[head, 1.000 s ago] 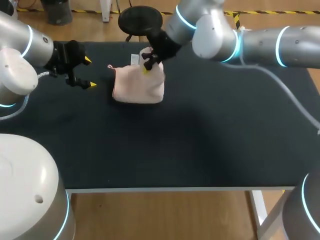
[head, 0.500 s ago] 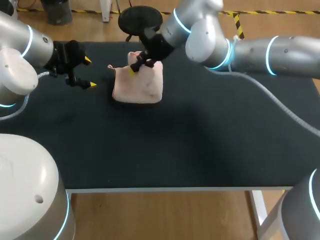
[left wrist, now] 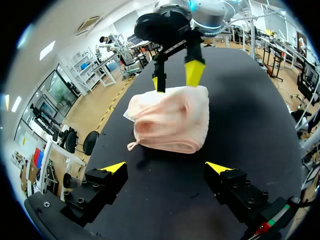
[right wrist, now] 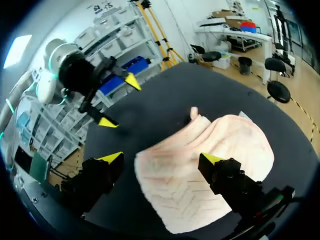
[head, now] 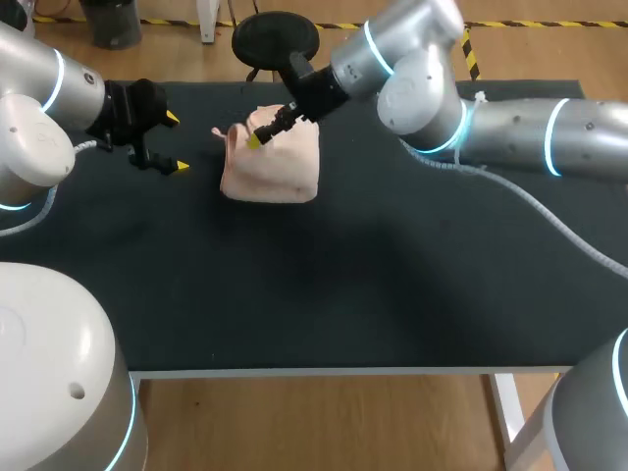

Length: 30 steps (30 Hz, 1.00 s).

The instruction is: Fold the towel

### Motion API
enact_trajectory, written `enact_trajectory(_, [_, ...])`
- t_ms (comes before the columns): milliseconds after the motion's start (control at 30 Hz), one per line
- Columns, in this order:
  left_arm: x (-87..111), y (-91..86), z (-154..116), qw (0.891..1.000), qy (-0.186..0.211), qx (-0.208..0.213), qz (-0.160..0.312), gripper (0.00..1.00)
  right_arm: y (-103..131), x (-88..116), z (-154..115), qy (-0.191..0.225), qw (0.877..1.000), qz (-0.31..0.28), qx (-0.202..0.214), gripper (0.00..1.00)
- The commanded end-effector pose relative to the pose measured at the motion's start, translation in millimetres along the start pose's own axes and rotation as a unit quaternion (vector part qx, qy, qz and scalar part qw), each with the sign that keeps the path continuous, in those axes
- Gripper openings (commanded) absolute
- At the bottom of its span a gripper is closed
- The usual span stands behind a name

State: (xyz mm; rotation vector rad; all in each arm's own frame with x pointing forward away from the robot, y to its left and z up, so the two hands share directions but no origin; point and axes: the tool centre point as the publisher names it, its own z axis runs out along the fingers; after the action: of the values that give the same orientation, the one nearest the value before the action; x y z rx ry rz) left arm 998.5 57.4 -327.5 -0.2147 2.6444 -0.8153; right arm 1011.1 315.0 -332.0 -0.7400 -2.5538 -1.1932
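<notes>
The right gripper (left wrist: 175, 79) hangs over the far edge of the pink towel (head: 273, 169), fingers spread apart and holding nothing. Its yellow tips (left wrist: 194, 73) point down at the top fold. They are still a little above the cloth and do not touch it. In the right wrist view the towel lies under and between the open fingers. The towel is a thick folded bundle, lying flat on the black bench (head: 392, 275) in its far left part. The left gripper (head: 177, 143) is near the towel's left side, apart from it, also wide open and empty, with the towel ahead of its fingers.
</notes>
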Motion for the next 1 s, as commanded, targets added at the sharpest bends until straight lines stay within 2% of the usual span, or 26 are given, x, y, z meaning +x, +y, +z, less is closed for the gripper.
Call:
enact_trajectory(33, [0.6,1.7,0,1.000,-0.001,0.004,0.002,1.00,-6,7,-14,0.009,1.000,-0.014,-0.021,1.00])
enact_trajectory(233, [0.6,1.7,0,1.000,-0.001,0.004,0.002,1.00,-11,-2,-18,-0.011,1.000,-0.003,-0.028,1.00])
enact_trajectory(433, [0.6,1.7,0,1.000,-0.001,0.004,0.002,1.00,-18,-24,-3,0.000,1.000,0.014,-0.019,1.00])
enact_trajectory(467, [0.6,1.7,0,1.000,-0.001,0.004,0.002,1.00,-18,-26,0,0.004,1.000,0.016,-0.016,0.18])
enact_trajectory(500, [0.6,1.7,0,1.000,-0.001,0.004,0.002,1.00,-18,-27,3,0.011,1.000,0.016,-0.013,0.00])
enact_trajectory(733, [0.6,1.7,0,1.000,-0.001,0.004,0.002,1.00,-16,-25,27,0.032,0.999,0.002,0.013,0.00])
enact_trajectory(1000, [0.6,1.7,0,1.000,-0.001,0.004,0.002,1.00,-23,-7,50,0.063,0.997,-0.004,0.045,0.00])
